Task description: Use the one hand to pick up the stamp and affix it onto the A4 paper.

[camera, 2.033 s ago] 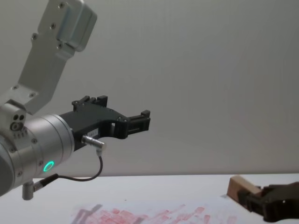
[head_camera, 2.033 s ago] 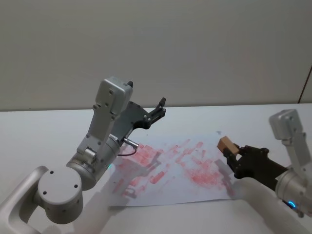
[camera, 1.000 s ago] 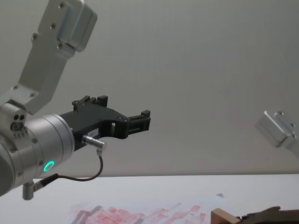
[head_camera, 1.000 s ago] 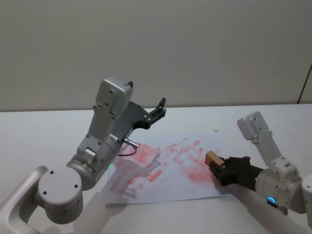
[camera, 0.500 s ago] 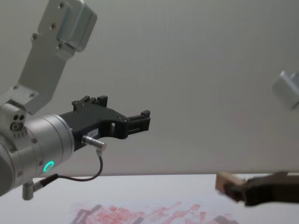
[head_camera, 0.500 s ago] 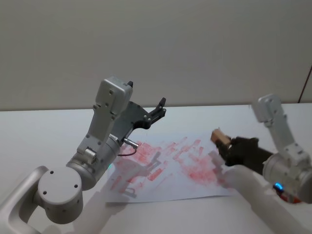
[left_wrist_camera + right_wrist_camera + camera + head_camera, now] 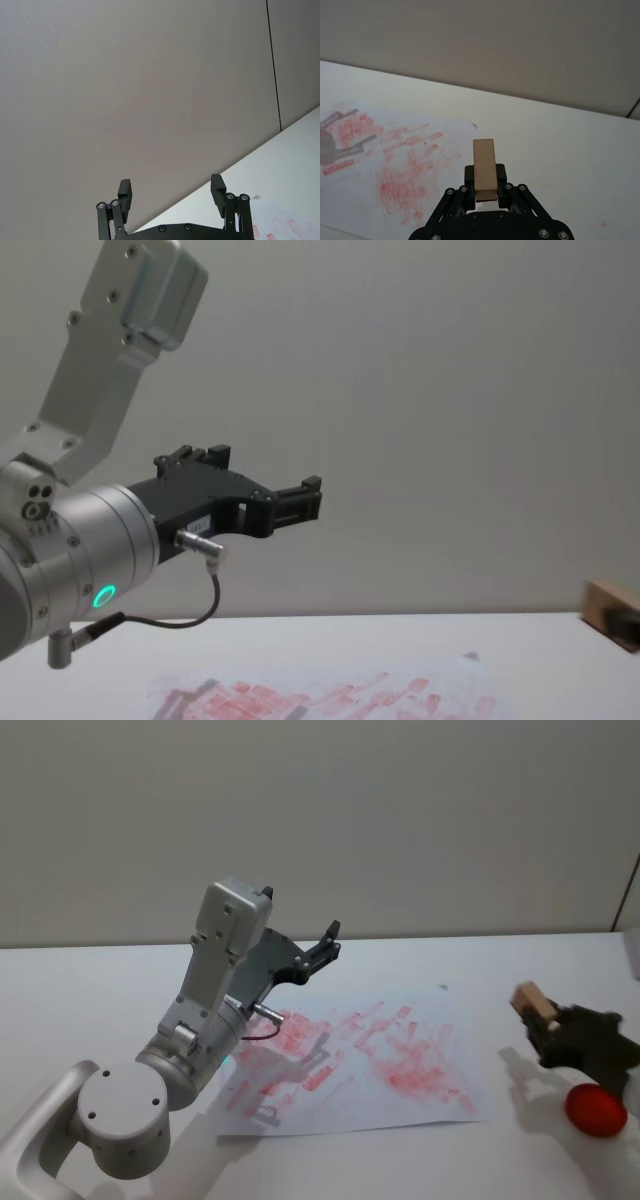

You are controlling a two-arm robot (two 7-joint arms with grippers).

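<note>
Right hand [image 7: 548, 1020] pinches the stamp [image 7: 531, 999] between its short black fingers, holding it off to the right of the A4 paper [image 7: 400, 1100] and above the bare white desk [image 7: 100, 1000]. In the right wrist view the same hand [image 7: 485, 192] grips the lower end of the tan wooden stamp [image 7: 484, 162], which stands up out of the fingers, with the red-printed A4 paper [image 7: 395, 150] lying on the desk [image 7: 570, 150] beyond and to one side. A round red object [image 7: 596, 1108], just beside the hand, sits on the desk near the right edge of the head view. The chest view catches the stamp [image 7: 610, 608] at its right edge. The left hand [image 7: 325, 945] hangs raised above the far edge of the paper, its fingers [image 7: 218, 187] spread apart and holding nothing.
</note>
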